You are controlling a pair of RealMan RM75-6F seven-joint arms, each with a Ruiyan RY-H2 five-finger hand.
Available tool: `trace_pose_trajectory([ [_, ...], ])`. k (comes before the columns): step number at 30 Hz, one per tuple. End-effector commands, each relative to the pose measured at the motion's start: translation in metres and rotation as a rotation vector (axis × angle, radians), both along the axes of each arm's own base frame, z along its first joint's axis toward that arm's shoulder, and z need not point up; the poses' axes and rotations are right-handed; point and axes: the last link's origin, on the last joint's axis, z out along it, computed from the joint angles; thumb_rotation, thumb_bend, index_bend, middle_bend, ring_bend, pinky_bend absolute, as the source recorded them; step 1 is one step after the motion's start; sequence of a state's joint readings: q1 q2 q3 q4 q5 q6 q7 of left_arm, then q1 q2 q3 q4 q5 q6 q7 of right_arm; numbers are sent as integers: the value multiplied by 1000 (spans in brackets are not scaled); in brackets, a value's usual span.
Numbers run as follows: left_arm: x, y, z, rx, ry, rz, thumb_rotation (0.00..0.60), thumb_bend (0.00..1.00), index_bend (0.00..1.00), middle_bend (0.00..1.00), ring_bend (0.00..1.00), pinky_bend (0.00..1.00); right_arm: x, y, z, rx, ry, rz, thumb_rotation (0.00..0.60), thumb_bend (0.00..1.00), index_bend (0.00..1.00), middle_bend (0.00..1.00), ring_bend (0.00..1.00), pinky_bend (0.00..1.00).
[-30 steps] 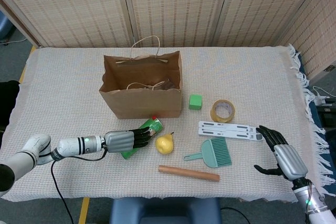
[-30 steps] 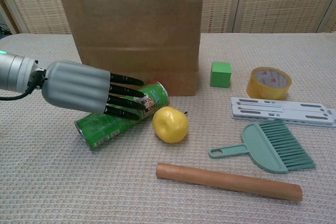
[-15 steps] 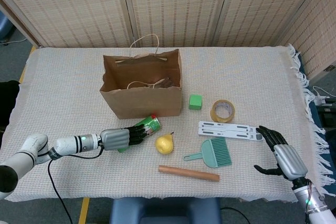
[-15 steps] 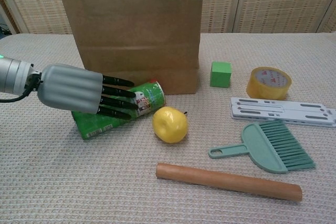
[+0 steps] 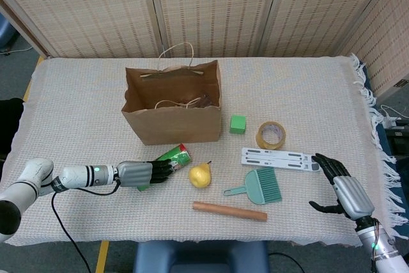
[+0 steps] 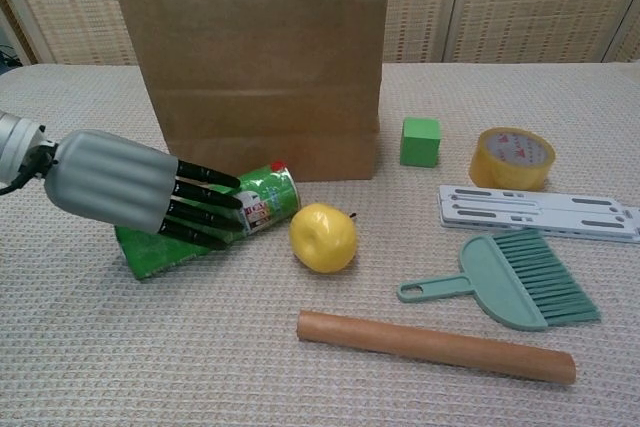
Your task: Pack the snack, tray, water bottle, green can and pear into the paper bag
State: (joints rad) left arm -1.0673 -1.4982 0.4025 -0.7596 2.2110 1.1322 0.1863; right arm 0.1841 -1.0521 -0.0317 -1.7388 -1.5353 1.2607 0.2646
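Head view first: the paper bag (image 5: 171,114) is seen standing open near the middle of the desk (image 5: 77,94), and something dark is glimpsed inside it, though what has been packed cannot be made out from here. Two of the task's things are plainly not yet bagged. The green can (image 6: 215,219) is found lying on its side just in front of the bag, and the pear (image 6: 323,238) is set just beside its red-rimmed end, apart from it by a narrow gap. The left hand (image 6: 125,186) is laid over the can, its dark fingers (image 6: 205,197) stretched across the can's body; whether a full grip has been closed underneath cannot be told, since the far side is hidden. The right hand (image 5: 342,188) is held well away at the desk's right edge, fingers spread, nothing in it.

So the can is judged to be the step in hand, with the pear left after it. The snack, tray and water bottle are not seen on the desk and may already be in the bag.
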Motion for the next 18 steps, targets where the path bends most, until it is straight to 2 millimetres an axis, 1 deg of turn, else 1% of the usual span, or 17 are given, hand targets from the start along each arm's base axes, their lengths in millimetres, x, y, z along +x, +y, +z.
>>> trace_pose_trajectory([
  [1, -1, 0, 0, -2, 9, 3, 600, 384, 0, 0, 0, 74, 0, 0, 0, 0, -1, 0, 600, 63, 0, 0, 0, 0],
  [3, -3, 2, 2, 8, 27, 0, 600, 405, 0, 0, 2, 166, 0, 0, 0, -2, -2, 0, 600, 64, 0, 0, 0, 0],
  [5, -8, 5, 7, 28, 47, 9, 600, 412, 5, 0, 9, 197, 0, 0, 0, -2, -2, -1, 600, 64, 0, 0, 0, 0],
  [7, -13, 7, 13, 46, 64, 18, 600, 411, 11, 0, 10, 200, 0, 0, 1, -3, -3, 0, 600, 64, 0, 0, 0, 0],
  [12, -29, 11, 35, 97, 110, 45, 600, 411, 12, 0, 11, 199, 1, 0, 1, -3, -6, 3, 600, 63, 0, 0, 0, 0],
  [18, -48, 12, 62, 145, 153, 82, 600, 414, 12, 0, 10, 197, 1, 0, 1, -13, -10, 5, 600, 64, 0, 0, 0, 0],
])
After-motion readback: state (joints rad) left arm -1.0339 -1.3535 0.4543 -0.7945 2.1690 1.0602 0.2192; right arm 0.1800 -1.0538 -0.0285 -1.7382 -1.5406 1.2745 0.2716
